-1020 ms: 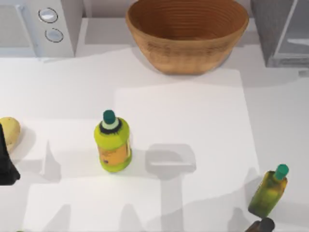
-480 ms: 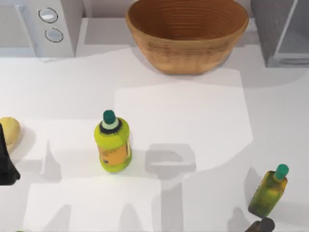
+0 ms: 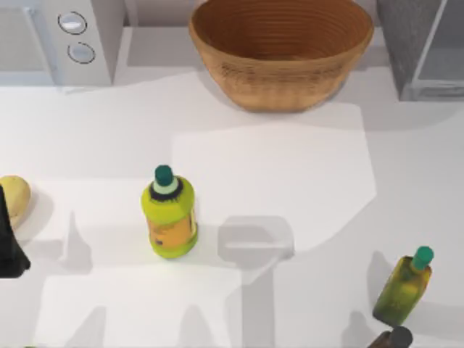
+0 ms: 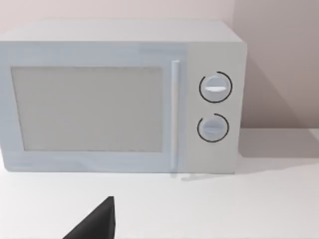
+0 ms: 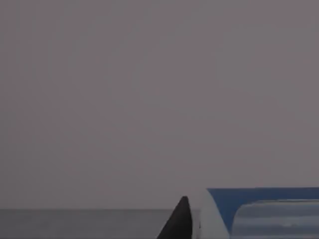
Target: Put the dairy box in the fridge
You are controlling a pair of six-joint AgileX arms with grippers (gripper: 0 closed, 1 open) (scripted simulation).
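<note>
The ribbed, woven wicker basket (image 3: 281, 51) at the tabletop's (image 3: 290, 181) far edge holds nothing. The dark grey boxy fridge (image 3: 424, 47) stands at the far right corner. In the right wrist view, the blue-and-white dairy box (image 5: 259, 211) sits against a dark finger (image 5: 177, 224) of the right end effector; whether it is gripped, I cannot tell.

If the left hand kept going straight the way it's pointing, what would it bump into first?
Probably the white microwave: the left wrist view faces its door squarely, with only bare table between. How far off it is, I can't tell.
</note>
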